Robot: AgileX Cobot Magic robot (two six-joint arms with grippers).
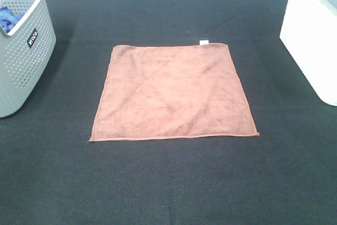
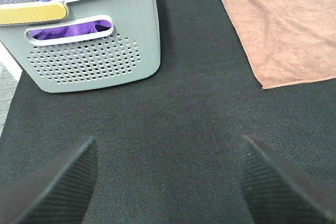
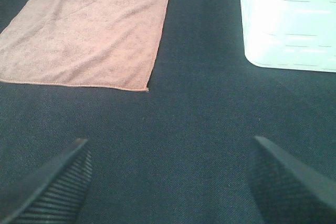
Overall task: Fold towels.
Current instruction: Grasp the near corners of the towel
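The terracotta towel (image 1: 174, 92) is lying flat and square, its white tag (image 1: 203, 41) on one hem. The left gripper (image 2: 167, 179) and right gripper (image 3: 169, 179) are hovering well apart from the towel, jaws spread wide.

A dark, finely woven surface (image 1: 168, 183) is seen filling the whole frame. A square terracotta towel (image 1: 174, 93) is spread flat on it at the centre, unfolded, with a small white tag (image 1: 203, 41) shown on its upper edge. A grey perforated basket (image 1: 31, 61) is set on the surface at the upper left, and a white bin (image 1: 310, 40) at the upper right, both well apart from the towel.
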